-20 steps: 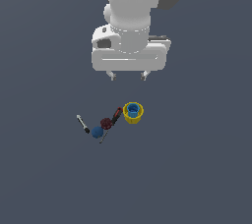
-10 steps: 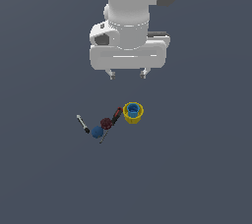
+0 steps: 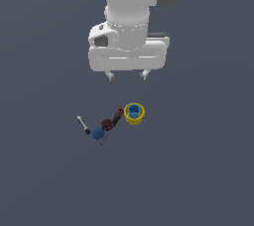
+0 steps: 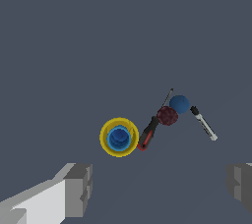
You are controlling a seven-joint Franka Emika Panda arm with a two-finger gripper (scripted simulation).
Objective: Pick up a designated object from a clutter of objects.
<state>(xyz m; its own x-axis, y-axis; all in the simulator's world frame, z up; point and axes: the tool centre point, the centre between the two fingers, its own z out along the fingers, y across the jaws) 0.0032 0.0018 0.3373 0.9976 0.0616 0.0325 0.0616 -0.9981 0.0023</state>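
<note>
In the exterior view, the gripper (image 3: 128, 76) is seen hanging above the clutter with its fingers spread wide and nothing held. The silver rod (image 3: 83, 125) lies on the floor, below the gripper and toward the exterior view's left, just beside the blue ball (image 3: 97, 133).

In the wrist view, the rod (image 4: 204, 124) is shown between the two separated fingertips (image 4: 78, 188), its black end nearest the ball (image 4: 179, 104); the yellow cup (image 4: 118, 137) has a blue inside.

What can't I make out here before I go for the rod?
- Rod: too small in the exterior view to see whether its black end touches the ball.
- Gripper: wrist view's edge cuts off both fingers.
- Red-black tool: thin shaft partly behind the red piece.
</note>
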